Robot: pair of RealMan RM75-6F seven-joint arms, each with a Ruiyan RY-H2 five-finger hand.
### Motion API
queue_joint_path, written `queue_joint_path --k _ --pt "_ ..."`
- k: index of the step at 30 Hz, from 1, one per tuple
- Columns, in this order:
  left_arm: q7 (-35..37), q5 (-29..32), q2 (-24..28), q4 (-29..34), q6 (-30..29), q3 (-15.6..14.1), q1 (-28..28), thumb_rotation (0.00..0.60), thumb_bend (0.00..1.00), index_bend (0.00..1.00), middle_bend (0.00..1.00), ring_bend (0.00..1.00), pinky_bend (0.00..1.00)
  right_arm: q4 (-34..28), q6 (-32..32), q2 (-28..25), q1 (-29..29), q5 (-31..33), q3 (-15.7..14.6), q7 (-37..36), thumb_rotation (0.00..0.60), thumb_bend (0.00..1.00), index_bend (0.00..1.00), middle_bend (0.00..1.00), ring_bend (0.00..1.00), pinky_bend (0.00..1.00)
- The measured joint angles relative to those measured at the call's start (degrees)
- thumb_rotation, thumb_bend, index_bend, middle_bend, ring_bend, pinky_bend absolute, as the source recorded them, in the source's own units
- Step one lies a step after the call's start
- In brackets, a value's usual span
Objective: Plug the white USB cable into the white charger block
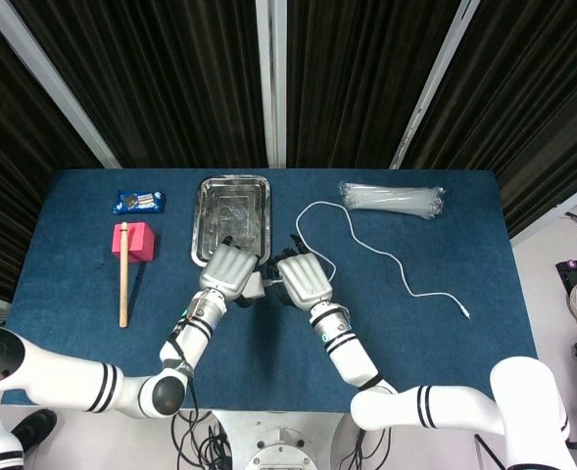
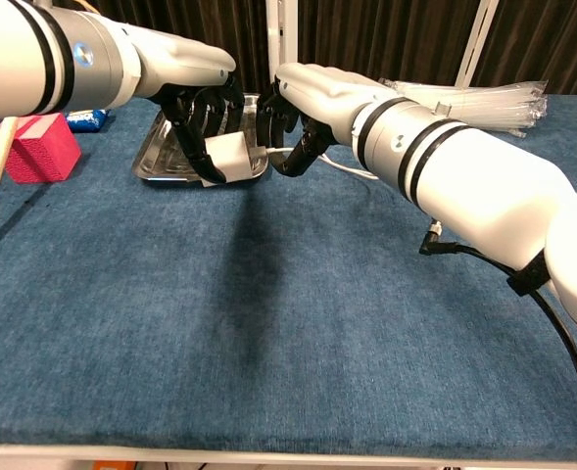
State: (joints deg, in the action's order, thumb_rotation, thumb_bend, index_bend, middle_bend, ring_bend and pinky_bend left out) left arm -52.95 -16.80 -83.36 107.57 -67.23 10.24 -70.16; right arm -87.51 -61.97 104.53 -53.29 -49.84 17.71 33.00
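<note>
Robot lab, black curtains, blue-cloth table

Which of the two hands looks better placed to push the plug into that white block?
The right hand, probably: it pinches the white USB cable at its plug end, right at the white charger block, which the left hand holds.

Bright even overhead light, soft shadows, sharp.

Overhead head view; low, close chest view.
</note>
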Motion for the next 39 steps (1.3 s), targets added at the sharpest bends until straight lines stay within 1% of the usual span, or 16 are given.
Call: queue_joint_path --k 11,14,16,20,22,23,26,28,30,34,36,39 --pt "0.5 -0.2 0.0 -0.1 0.3 0.0 0.2 0.521 0.25 0.49 0.5 0.35 0.17 0.3 -0.3 0.7 0.0 0.0 -0.1 -0.2 0.6 0.39 0.56 0.45 0.26 0.0" --pt "0.9 -0.3 0.1 -0.1 0.4 -0.1 0.3 0.521 0.25 0.49 0.5 0.35 0.17 0.2 -0.3 0.6 0.1 0.0 -0.2 -0.3 0.6 0.37 0.52 0.44 0.26 0.0" --pt "1.1 -0.5 0.2 -0.1 0.5 -0.2 0.5 0.522 0.25 0.49 0.5 0.35 0.17 -0.1 -0.2 0.2 0.3 0.0 -0.4 -0.4 0.6 0.33 0.4 0.41 0.23 0.0" --pt "1.7 -1.9 0.4 0.1 0.4 -0.7 1.0 0.523 0.25 0.49 0.49 0.35 0.17 -1.2 -0.1 -1.0 0.8 0.3 -0.7 -0.2 0.6 0.27 0.11 0.29 0.13 0.0" --pt "2.3 -3.4 0.5 0.3 0.3 -1.2 1.6 0.523 0.25 0.49 0.48 0.35 0.17 -2.4 -0.3 -2.2 1.4 0.5 -1.1 -0.1 0.6 0.24 0.02 0.22 0.09 0.0" --pt "2.7 -4.3 0.6 0.3 0.2 -1.5 2.0 0.524 0.24 0.48 0.48 0.35 0.17 -3.0 -0.4 -2.8 1.7 0.7 -1.3 -0.1 0.6 0.23 0.0 0.19 0.07 0.0" --pt "4.1 -8.3 0.6 0.0 -0.1 -2.8 3.4 0.545 0.24 0.47 0.46 0.35 0.16 -5.6 -0.7 -5.3 3.2 1.2 -2.1 -0.3 0.6 0.22 0.0 0.13 0.03 0.0" --pt "5.5 -11.6 0.5 -0.6 -0.3 -4.1 4.8 0.583 0.24 0.45 0.45 0.35 0.16 -7.5 -1.3 -7.5 4.5 1.0 -3.0 -0.6 0.6 0.21 0.0 0.1 0.01 0.0" --pt "7.2 -14.9 0.3 -1.6 -0.3 -5.6 6.5 0.599 0.24 0.44 0.45 0.35 0.16 -9.5 -1.9 -10.1 5.9 0.7 -3.9 -1.0 0.6 0.19 0.0 0.08 0.0 0.0" --pt "9.3 -18.6 -0.5 -4.7 1.1 -8.5 9.0 0.6 0.24 0.43 0.43 0.33 0.14 -13.5 -2.7 -15.6 8.5 -0.2 -5.4 -2.1 0.6 0.17 0.0 0.05 0.0 0.0" --pt "9.6 -18.7 -1.3 -6.4 2.6 -9.2 9.6 0.6 0.23 0.39 0.41 0.31 0.13 -15.6 -2.9 -18.8 10.0 -0.8 -6.2 -3.3 0.6 0.18 0.0 0.04 0.0 0.0" --pt "9.4 -17.6 -2.1 -7.7 4.6 -9.5 9.9 0.6 0.21 0.27 0.34 0.25 0.1 -18.0 -2.7 -22.8 12.0 -1.7 -7.0 -6.4 0.6 0.18 0.0 0.04 0.0 0.0"
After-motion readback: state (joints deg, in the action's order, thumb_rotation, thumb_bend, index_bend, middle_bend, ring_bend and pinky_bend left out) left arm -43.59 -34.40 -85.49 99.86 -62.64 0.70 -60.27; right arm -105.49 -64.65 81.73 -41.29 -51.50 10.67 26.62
